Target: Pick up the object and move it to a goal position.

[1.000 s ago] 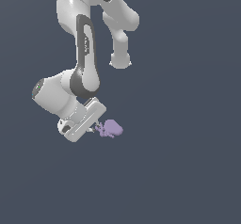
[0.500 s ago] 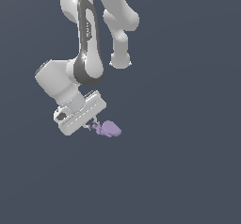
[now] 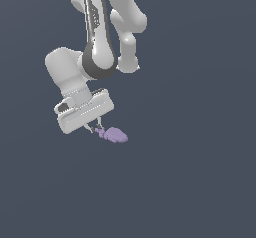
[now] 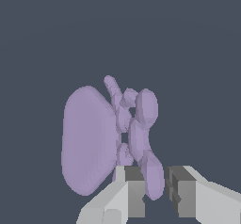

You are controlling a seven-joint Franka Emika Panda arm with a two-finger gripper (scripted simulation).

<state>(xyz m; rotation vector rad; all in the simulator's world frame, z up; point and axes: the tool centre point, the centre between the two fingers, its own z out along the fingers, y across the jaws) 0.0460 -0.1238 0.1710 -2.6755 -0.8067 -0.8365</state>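
You've got white two-finger gripper [image 4: 156,192] pinching nub end of small pale purple lumpy blob [image 4: 89,140]; carry to unseen goal remains

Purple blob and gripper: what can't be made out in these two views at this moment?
- Exterior view: the gripper fingertips are too small to show whether they touch the purple blob.
- Wrist view: a nub of the blob sits between the fingers; contact is unclear, and the picture's edge cuts off the gripper body.
- No goal marker shows in either view.
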